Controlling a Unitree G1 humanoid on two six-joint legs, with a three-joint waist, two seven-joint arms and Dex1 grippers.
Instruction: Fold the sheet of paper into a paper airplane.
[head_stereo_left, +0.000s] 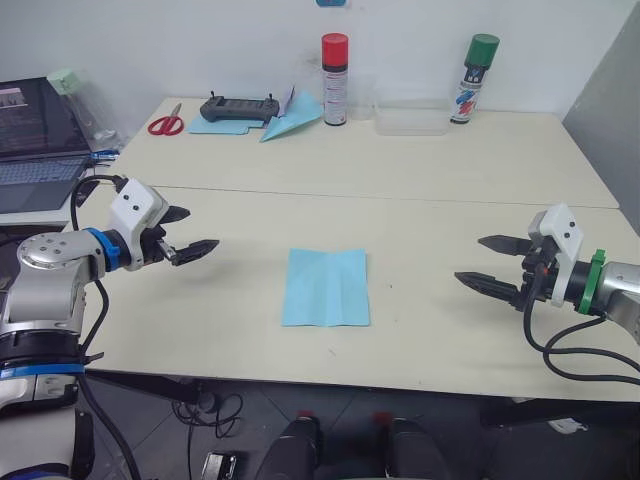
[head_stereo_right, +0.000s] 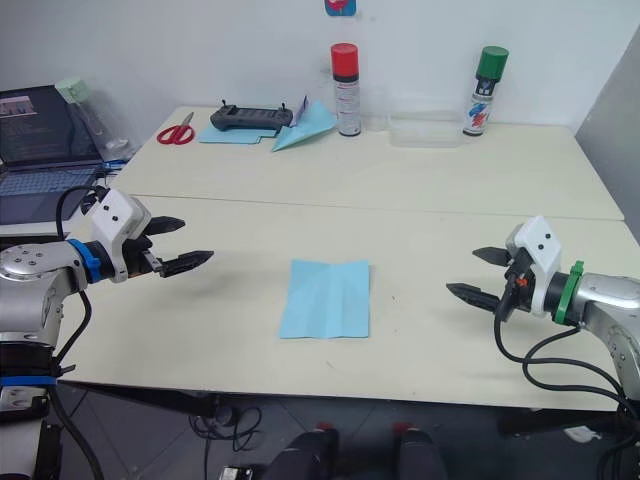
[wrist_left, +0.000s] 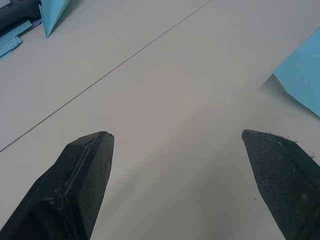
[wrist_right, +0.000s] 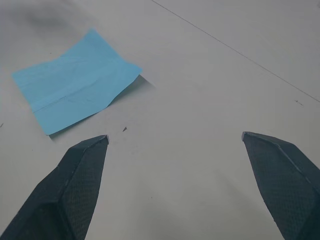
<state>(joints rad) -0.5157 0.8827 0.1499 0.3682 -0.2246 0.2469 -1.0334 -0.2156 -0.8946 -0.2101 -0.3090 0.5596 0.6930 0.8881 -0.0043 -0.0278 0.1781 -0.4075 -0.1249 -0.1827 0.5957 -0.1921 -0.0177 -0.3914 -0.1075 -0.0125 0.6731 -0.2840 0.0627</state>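
The table (head_stereo_left: 420, 200) is big and pale. The paper (head_stereo_left: 326, 287) lies flat in the middle, between the two arms. The left gripper (head_stereo_left: 188, 235) and right gripper (head_stereo_left: 497, 264) are wide open and hold nothing. Each should probably pinch one edge softly and fold along the crease.

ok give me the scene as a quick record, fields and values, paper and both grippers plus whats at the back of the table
sheet of paper: flat on the table, creased, not yet folded
left gripper: open, left of the sheet, holding nothing
right gripper: open, right of the sheet, holding nothing
back of table: finished blue paper dart, scissors, black controller, two spray cans, clear tray
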